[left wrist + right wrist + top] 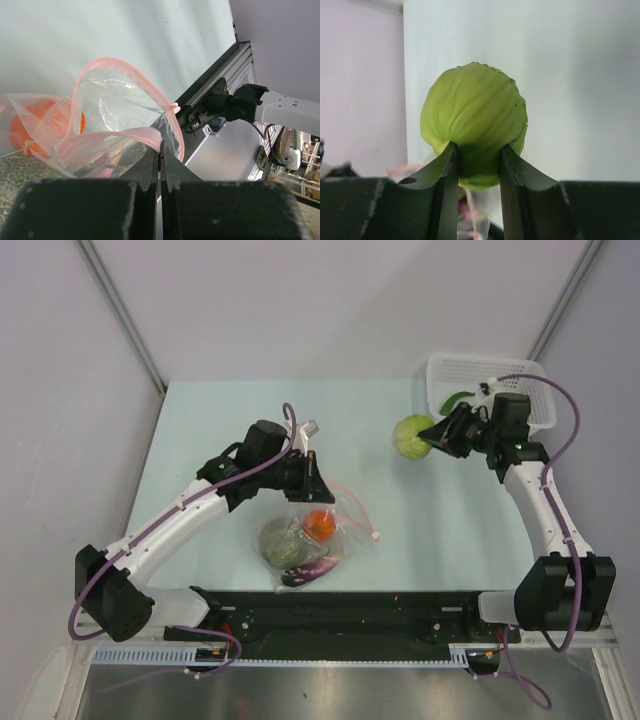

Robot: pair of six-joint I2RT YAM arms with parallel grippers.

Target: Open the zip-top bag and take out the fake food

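From above, the left gripper is pinching the upper edge of the clear crinkly plastic zip-top bag, which is lying on the pale green table near its front edge. An orange-red toy ball and a mottled green-brown toy head are sitting side by side in the bag. A purple toy eggplant is lying at the bag's near end. Well to the right, the right gripper is clamping a pale green round ribbed toy piece outside the bag, near the white plastic mesh basket, where a dark green toy pepper is resting.

In the left wrist view, the left gripper is pressing its fingers together on a fold of the bag. The thin pink zip strip is arching open above them. The orange-red toy ball is showing through the plastic at the left.

In the right wrist view, the right gripper is squeezing the lower half of the pale green piece from both sides.
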